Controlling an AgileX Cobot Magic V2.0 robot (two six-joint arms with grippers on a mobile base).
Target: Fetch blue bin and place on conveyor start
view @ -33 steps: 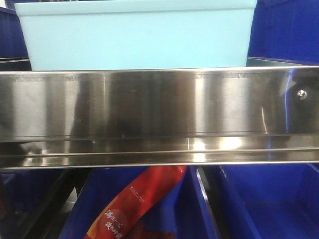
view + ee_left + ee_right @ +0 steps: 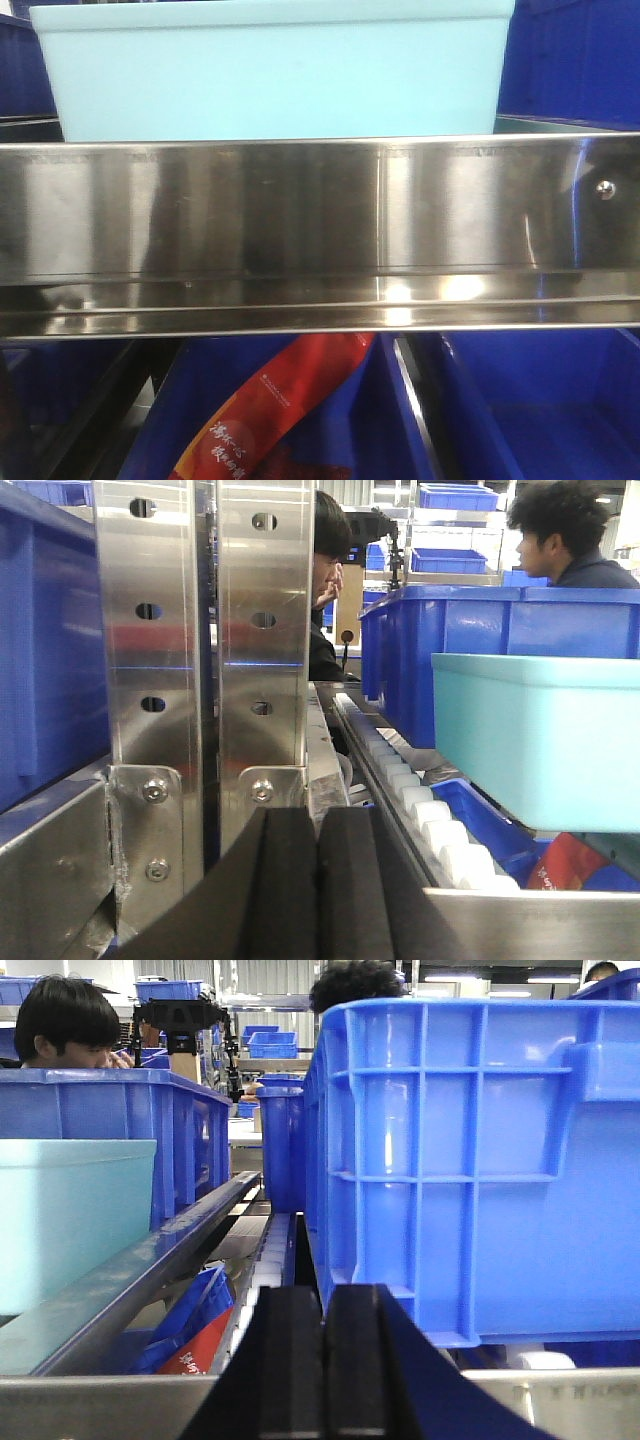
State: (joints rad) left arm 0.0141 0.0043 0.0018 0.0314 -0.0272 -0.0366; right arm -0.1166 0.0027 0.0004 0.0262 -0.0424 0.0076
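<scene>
Steel shelf rail (image 2: 320, 230) spans mid-frame, blue bin (image 2: 275, 70) upper frame; your left end effector (image 2: 318, 880) and right end effector (image 2: 323, 1360) pinched together, empty.

Blue bin (image 2: 275, 75) sits behind shelf rail (image 2: 320, 235), crates (image 2: 500, 410) below

The steel rail (image 2: 300, 220) hides the base of the blue bin (image 2: 270, 80) and the top of the red packet (image 2: 268, 405)
</scene>
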